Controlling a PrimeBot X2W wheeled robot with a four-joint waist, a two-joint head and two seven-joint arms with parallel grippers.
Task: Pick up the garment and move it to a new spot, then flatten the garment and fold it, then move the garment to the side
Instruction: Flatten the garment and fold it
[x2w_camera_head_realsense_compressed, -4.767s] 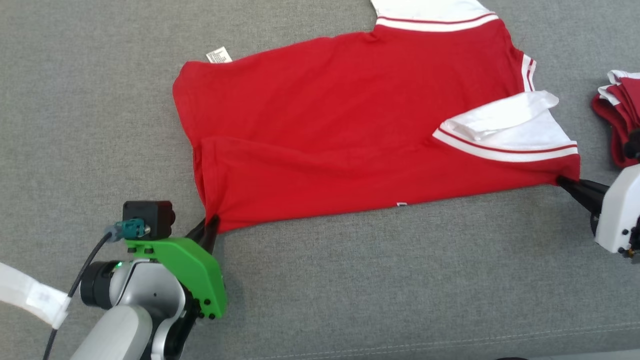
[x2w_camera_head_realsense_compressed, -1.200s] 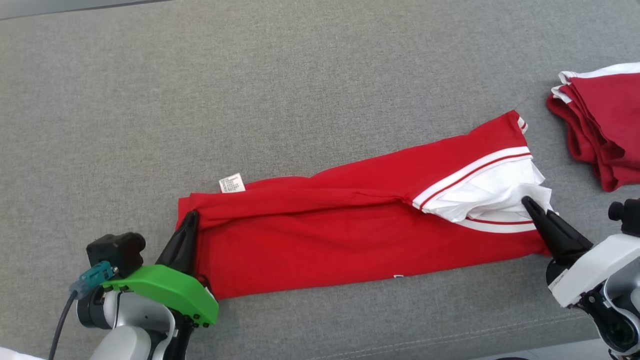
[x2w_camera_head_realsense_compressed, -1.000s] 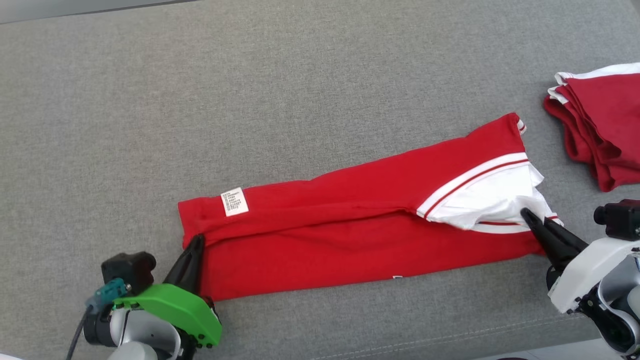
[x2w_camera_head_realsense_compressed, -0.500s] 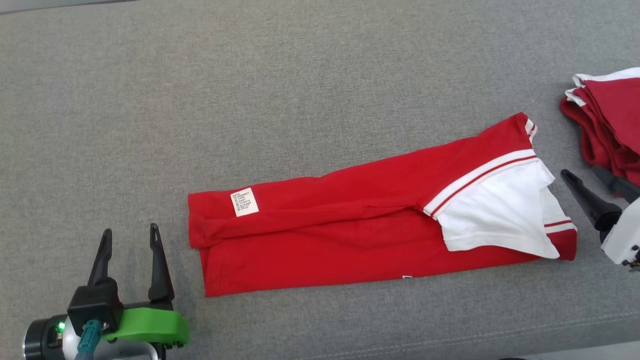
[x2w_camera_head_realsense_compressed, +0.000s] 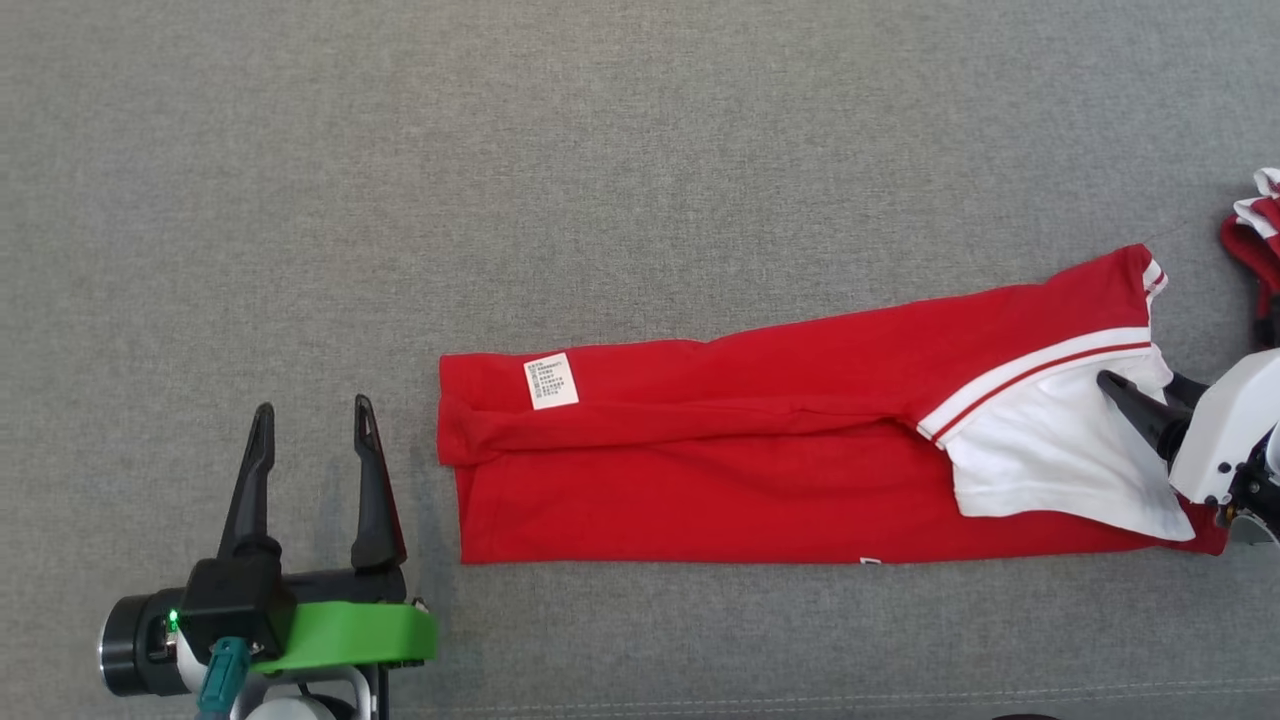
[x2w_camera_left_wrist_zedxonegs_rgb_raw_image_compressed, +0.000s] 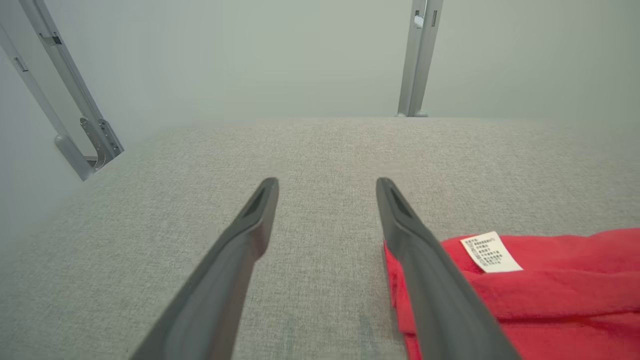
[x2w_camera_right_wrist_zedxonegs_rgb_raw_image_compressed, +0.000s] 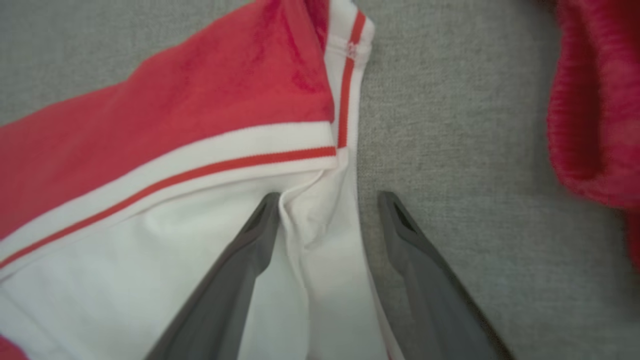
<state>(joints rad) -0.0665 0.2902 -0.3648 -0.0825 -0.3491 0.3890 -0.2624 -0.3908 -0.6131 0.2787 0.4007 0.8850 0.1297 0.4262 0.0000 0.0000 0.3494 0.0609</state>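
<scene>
Nearest us, our left jaws stand spread and empty. Their two long dark fingers (x2w_camera_head_realsense_compressed: 365, 480) point away over the grey woven-fabric worktop (x2w_camera_head_realsense_compressed: 640, 150), just beside the hem end of the red short-sleeved shirt with white sleeves striped in red (x2w_camera_head_realsense_compressed: 750, 470) and clear of it. The shirt lies flat on the worktop, folded lengthwise into a long band running from near our left jaws toward the right. At its sleeve end our right jaws are spread too, one finger (x2w_camera_right_wrist_zedxonegs_rgb_raw_image_compressed: 235, 270) over the white sleeve and the other over bare worktop beside it, pinching nothing. A white printed care label (x2w_camera_head_realsense_compressed: 551, 381) lies at the band's far left corner. Farther right sits a pile of folded red-and-white garments (x2w_camera_head_realsense_compressed: 1255, 230), apart from the shirt. Beyond the worktop's far edge rise grey metal posts (x2w_camera_left_wrist_zedxonegs_rgb_raw_image_compressed: 419, 55).
</scene>
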